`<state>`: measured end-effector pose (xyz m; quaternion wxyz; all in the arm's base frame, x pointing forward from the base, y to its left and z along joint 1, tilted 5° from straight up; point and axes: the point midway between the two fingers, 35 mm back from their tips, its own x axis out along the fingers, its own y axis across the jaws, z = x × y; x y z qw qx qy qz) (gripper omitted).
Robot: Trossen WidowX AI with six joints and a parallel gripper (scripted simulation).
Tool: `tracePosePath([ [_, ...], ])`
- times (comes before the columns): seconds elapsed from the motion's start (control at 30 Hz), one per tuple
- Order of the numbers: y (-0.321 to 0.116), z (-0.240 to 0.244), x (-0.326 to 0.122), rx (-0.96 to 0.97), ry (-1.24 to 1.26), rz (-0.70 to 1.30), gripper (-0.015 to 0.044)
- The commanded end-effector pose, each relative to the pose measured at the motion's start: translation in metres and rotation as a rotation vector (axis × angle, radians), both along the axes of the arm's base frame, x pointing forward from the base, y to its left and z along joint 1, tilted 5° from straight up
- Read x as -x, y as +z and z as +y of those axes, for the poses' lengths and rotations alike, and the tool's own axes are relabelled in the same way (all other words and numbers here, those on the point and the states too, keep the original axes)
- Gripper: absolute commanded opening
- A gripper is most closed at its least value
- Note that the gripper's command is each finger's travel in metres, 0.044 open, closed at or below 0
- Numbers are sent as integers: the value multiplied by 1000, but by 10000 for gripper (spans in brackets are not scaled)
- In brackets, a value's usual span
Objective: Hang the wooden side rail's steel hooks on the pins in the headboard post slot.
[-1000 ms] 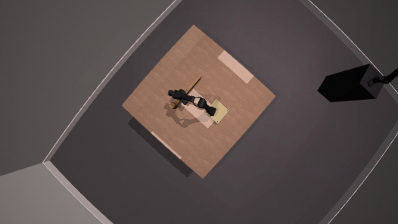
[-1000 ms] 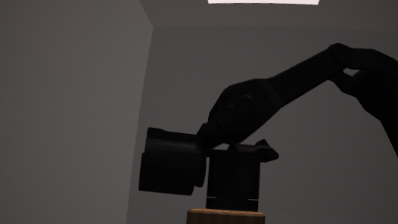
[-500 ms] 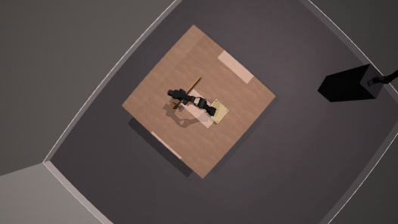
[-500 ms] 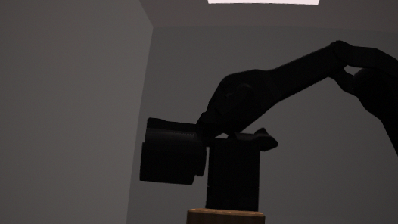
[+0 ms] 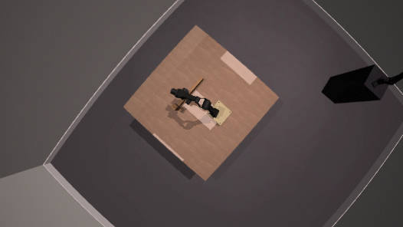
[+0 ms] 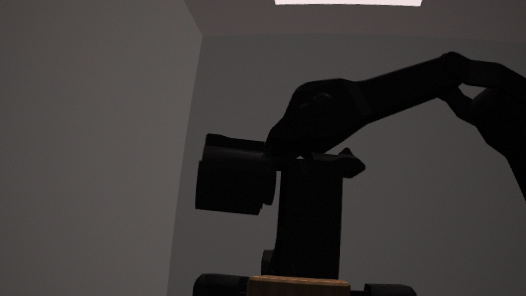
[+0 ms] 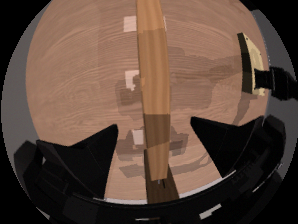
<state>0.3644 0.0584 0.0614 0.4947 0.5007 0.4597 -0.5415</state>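
Note:
The wooden rail (image 7: pixel 154 75) (image 5: pixel 197 84) runs down the middle of the wrist view, and its near end meets the darker wooden post (image 7: pixel 154 192) (image 5: pixel 175 107) at the bottom. Small grey metal bits show where they meet; the slot, the pins and how the hooks sit are hidden. My gripper (image 7: pixel 156 124) (image 5: pixel 186 96) (image 6: pixel 305 286) is open and empty, with one finger on each side of the rail and a gap to both. In the exterior view a wooden piece (image 6: pixel 300 287) stands between the fingers; I cannot tell if it is rail or post.
The arm's pale yellow base plate (image 5: pixel 224 112) (image 7: pixel 256 65) lies on the wooden table (image 5: pixel 245 111). The arm reaches from it over the rail. Pale light patches and the arm's shadow lie on the table top. A black box-like object (image 5: pixel 352 86) is off to the right.

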Motion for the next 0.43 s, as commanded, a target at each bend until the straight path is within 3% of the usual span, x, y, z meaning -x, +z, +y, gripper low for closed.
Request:
tracePosePath([
  [0.0,2,-10,2,-1,4,-2,440],
  [0.4,1,-7,0,-1,-7,-2,440],
])
